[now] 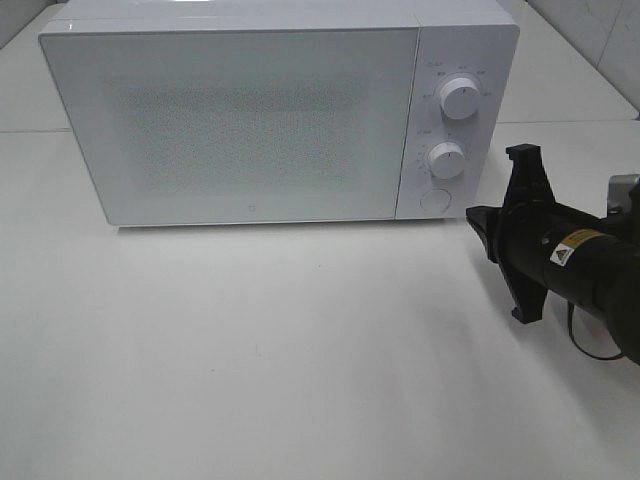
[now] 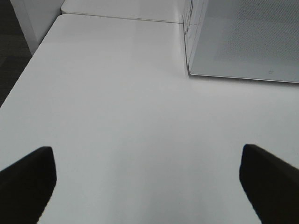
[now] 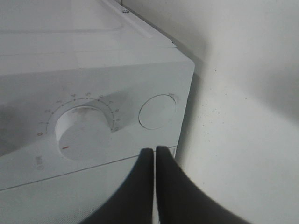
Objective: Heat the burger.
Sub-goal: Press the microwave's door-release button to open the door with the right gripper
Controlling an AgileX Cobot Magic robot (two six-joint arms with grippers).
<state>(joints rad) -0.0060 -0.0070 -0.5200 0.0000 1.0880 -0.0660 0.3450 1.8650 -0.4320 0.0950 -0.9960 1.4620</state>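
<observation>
The burger is not in any view. The white microwave (image 1: 240,120) stands at the back of the table with its door shut, and the frosted door hides the inside. My right gripper (image 1: 472,215) is shut and empty. Its tips point at the microwave's lower right corner, just short of the round door button (image 1: 434,200). In the right wrist view the shut tips (image 3: 154,150) sit just below the button (image 3: 157,111) and beside the lower knob (image 3: 84,132). My left gripper (image 2: 147,154) is open and empty over bare table, with the microwave (image 2: 243,42) ahead of it.
The microwave has an upper knob (image 1: 459,97) and a lower knob (image 1: 447,159) on its right panel. The white table (image 1: 250,380) stretches in front of it. A tiled wall (image 1: 600,30) stands at the back right.
</observation>
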